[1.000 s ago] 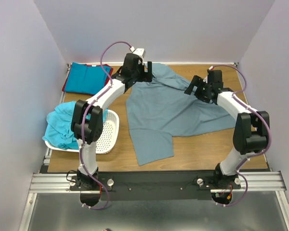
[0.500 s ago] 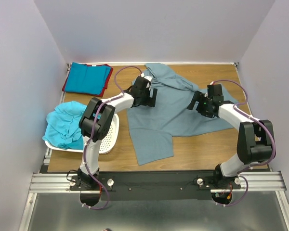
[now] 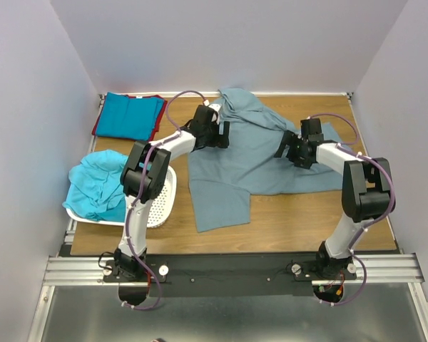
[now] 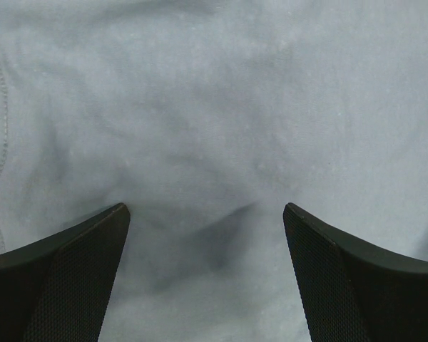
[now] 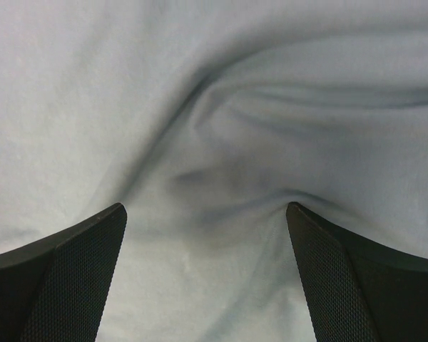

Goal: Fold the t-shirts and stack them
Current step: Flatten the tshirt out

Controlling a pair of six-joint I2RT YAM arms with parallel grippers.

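The large grey-blue t-shirt [image 3: 250,160] lies spread and rumpled across the middle of the wooden tabletop [image 3: 307,221], one part trailing toward the near edge and its far end bunched near the back wall. The left hand [image 3: 212,135] is low over the shirt's far left part with its fingers spread wide, holding nothing; its wrist view shows only lightly wrinkled cloth between the tips. The right hand [image 3: 291,151] is likewise wide apart and empty, low over the shirt's right part, where a soft ridge of cloth runs between its fingers. To the left, a turquoise t-shirt [image 3: 96,185] is heaped in a white perforated basket [image 3: 164,196]. In the far left corner, a folded bright blue t-shirt [image 3: 128,116] lies on a red one [image 3: 155,135].
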